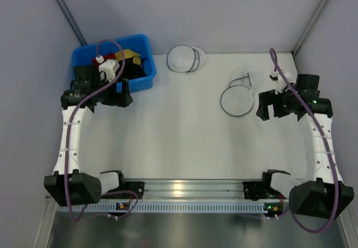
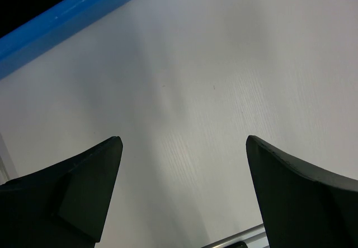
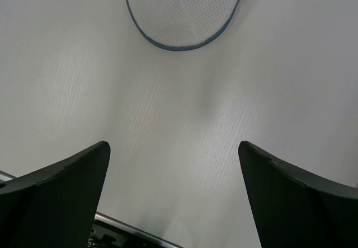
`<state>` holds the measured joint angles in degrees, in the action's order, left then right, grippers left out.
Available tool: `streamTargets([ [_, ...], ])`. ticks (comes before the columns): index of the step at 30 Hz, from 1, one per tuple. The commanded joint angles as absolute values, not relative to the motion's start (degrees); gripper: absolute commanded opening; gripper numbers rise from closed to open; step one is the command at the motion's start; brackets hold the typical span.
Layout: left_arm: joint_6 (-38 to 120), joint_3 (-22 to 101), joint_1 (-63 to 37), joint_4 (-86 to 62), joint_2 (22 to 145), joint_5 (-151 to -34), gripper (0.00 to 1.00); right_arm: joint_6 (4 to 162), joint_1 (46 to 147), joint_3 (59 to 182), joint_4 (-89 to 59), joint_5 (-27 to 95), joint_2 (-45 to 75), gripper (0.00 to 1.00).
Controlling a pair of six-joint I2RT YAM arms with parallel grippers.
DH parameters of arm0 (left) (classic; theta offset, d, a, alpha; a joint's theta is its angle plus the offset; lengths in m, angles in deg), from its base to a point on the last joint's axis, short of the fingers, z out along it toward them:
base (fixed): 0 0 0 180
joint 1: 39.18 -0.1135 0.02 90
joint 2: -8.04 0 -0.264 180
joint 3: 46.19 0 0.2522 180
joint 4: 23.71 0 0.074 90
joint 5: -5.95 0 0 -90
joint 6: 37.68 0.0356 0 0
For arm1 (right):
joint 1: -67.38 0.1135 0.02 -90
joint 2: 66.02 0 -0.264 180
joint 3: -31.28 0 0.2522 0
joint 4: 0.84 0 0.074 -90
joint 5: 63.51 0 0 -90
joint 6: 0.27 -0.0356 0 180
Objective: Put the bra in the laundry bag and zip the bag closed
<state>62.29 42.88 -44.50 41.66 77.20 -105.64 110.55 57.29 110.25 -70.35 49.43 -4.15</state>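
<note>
The bra shows only as a black patch of fabric inside the blue bin, partly hidden by my left wrist. The laundry bag lies open on the table at the right as two see-through mesh rounds with dark rims. One round also shows at the top of the right wrist view. My left gripper is open and empty just in front of the bin, over bare table. My right gripper is open and empty just right of the bag.
The bin also holds a red garment and a yellow-and-black garment; its blue rim shows in the left wrist view. A whiter round mesh case with a dark band lies at the back centre. Grey walls enclose the table.
</note>
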Motion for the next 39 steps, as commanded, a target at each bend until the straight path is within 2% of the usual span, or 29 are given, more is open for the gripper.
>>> streamTargets([
  [1, 61.64, 45.44, -44.72, 41.99, 77.55, -107.69, 0.98, 108.11, 62.79, 110.25, -63.76, 46.10, -1.78, 0.99],
  [5, 60.40, 47.46, -44.63, 42.69, 79.22, -109.88, 0.98, 106.43, 68.85, 112.00, -59.26, 40.31, 3.75, 0.97],
  [6, 59.79, 47.73, -44.72, 42.61, 79.58, -110.33, 0.98, 106.26, 71.66, 113.23, -58.73, 39.33, 6.64, 0.90],
  [8, 58.91, 48.52, -44.72, 42.61, 80.72, -110.94, 0.98, 106.17, 74.39, 114.55, -56.98, 37.05, 9.73, 0.84],
  [9, 58.21, 48.78, -44.72, 42.61, 80.98, -111.12, 0.98, 106.17, 77.19, 115.52, -56.10, 35.99, 12.61, 0.75],
  [11, 57.42, 49.57, -44.72, 42.61, 81.60, -111.21, 0.98, 106.26, 80.02, 116.66, -54.26, 32.84, 16.92, 0.67],
  [12, 57.07, 49.66, -44.72, 42.69, 81.95, -111.30, 0.98, 106.08, 82.38, 117.89, -53.63, 32.04, 18.43, 0.58],
  [17, 56.27, 50.28, -44.63, 42.61, 82.57, -110.69, 0.98, 105.20, 87.50, 122.55, -52.57, 29.57, 29.49, 0.47],
  [28, 55.04, 50.02, -44.72, 42.61, 82.92, -109.46, 0.98, 103.71, 89.09, 132.04, -50.29, 24.91, 44.98, 0.46],
  [37, 56.27, 49.58, -44.63, 42.61, 82.13, -106.64, 0.98, 103.97, 89.09, 132.23, -51.52, 31.32, 52.54, 0.45],
  [39, 56.45, 49.49, -44.63, 42.61, 82.13, -106.47, 0.98, 104.41, 89.09, 131.44, -51.87, 33.25, 53.51, 0.40],
])
